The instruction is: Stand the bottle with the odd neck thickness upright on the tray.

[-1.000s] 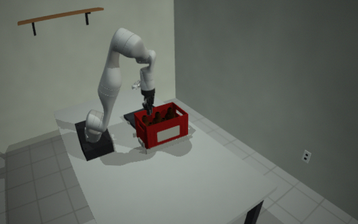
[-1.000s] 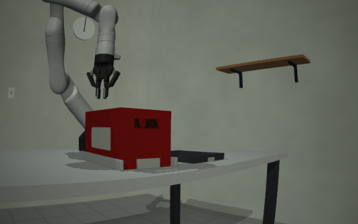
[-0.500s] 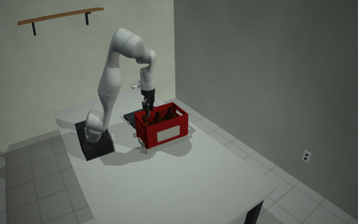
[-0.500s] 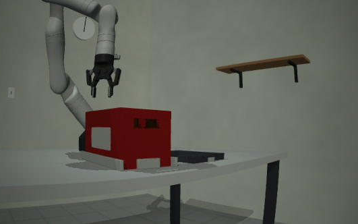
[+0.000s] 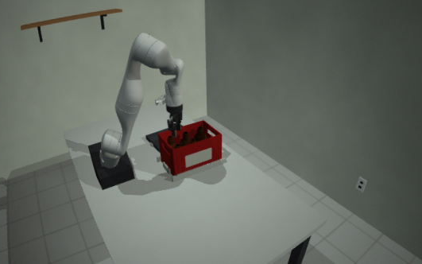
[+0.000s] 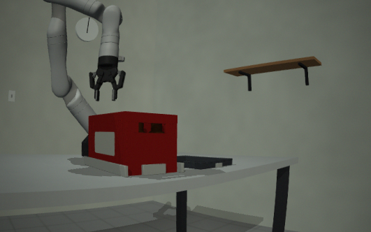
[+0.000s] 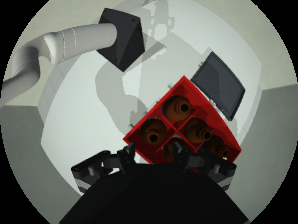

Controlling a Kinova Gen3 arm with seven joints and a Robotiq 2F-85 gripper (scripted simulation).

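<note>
Tool: pointing down, fingers apart, nothing gripped; in the exterior view it hangs above the crate's top edge.

Crate: red, upright on the surface, with internal dividers and a pale panel on one side.

Bottles: five, brown, all in the crate; the wrist view shows one partly cut off near a fingertip. The bottle with the odd neck is therefore among them; which one it is cannot be told at this level of detail.

Tray: dark, shallow, flat on the surface, just beside the crate.

Arm base: black block, on the surface, apart from the tray.

Beyond: a wooden shelf mounted on the wall by dark brackets, and a round clock behind the arm.
</note>
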